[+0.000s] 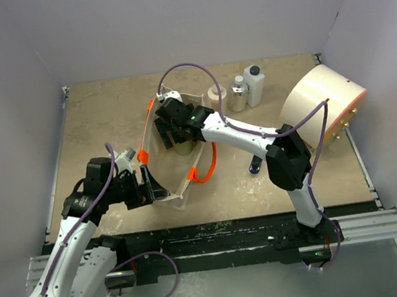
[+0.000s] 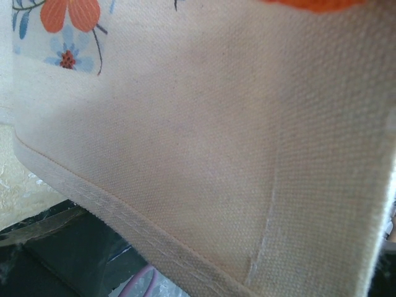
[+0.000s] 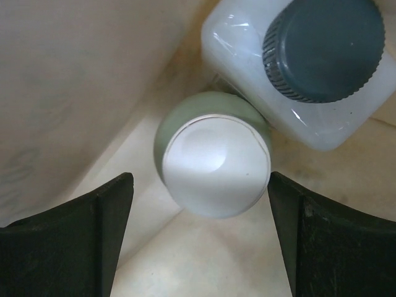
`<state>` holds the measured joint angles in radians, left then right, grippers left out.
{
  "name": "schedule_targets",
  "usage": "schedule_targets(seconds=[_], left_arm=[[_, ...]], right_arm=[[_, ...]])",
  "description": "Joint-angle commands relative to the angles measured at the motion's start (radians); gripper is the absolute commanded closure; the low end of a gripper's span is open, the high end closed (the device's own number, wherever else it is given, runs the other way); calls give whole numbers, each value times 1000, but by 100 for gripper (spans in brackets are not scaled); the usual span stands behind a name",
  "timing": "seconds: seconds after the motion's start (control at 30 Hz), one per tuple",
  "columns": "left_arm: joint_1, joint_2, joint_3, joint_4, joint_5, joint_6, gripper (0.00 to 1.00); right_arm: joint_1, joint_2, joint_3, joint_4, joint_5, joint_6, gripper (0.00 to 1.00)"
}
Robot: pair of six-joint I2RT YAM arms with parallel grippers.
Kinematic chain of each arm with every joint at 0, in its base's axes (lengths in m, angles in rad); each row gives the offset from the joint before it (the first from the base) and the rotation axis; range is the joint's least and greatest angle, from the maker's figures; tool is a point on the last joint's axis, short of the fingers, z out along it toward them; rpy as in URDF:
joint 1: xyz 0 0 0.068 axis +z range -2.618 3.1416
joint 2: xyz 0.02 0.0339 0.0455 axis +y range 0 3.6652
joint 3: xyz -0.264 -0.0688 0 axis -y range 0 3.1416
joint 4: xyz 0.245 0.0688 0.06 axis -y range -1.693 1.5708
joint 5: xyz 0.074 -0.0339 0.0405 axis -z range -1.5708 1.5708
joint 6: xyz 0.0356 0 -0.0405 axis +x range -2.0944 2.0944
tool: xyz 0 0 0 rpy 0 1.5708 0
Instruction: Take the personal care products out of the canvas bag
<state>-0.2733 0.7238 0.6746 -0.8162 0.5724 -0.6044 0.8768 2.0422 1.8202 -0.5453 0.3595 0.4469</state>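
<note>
View from above: a cream canvas bag [image 1: 179,195] with orange handles stands open in the middle of a tan bench [image 1: 100,125]. Two robot arms reach to it from the near edge.

The left claw [image 1: 147,187] is at the bag's near left corner, against the rim. Its wrist camera shows mostly bag cloth [image 2: 204,154] very close, with an orange and blue flower print in the upper left. This claw is parted, not clamped on the cloth.

The right claw [image 1: 176,131] is lowered into the far half of the bag. Its wrist camera looks straight down inside. The two black fingers are spread wide, one on each side of a round green bottle [image 3: 216,164] with a cream cap. Neither finger touches the bottle. A square white bottle [image 3: 322,62] with a dark ribbed cap stands just behind the green one, touching it. The bag's inner wall [image 3: 68,93] rises on the left.

Three bottles stand on the bench just beyond the bag's far right corner, in a close row: a cream-capped bottle [image 1: 216,95] nearest the bag, then a silver bottle [image 1: 237,93], then a tall white bottle [image 1: 254,85] with a dark cap.

Well to the right of the bag a big cream cylinder [image 1: 321,103] lies on its side. A small blue stick [image 1: 257,164] lies between the bag and the cylinder, partly hidden by the right arm.
</note>
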Motion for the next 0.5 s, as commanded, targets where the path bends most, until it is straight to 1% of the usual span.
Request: schedule_targets(seconds=[0.0, 0.1, 0.23, 0.47], left_arm=[[12, -16, 3, 8, 42, 44, 10], [19, -16, 2, 8, 44, 45, 10], [25, -14, 0, 9, 46, 46, 10], [32, -12, 0, 8, 47, 48, 10]], right_arm=[[-2, -1, 45, -52, 104, 57, 9], [-14, 14, 29, -40, 96, 66, 8], [-40, 33, -3, 28, 26, 67, 8], [-57, 97, 21, 59, 17, 67, 13]])
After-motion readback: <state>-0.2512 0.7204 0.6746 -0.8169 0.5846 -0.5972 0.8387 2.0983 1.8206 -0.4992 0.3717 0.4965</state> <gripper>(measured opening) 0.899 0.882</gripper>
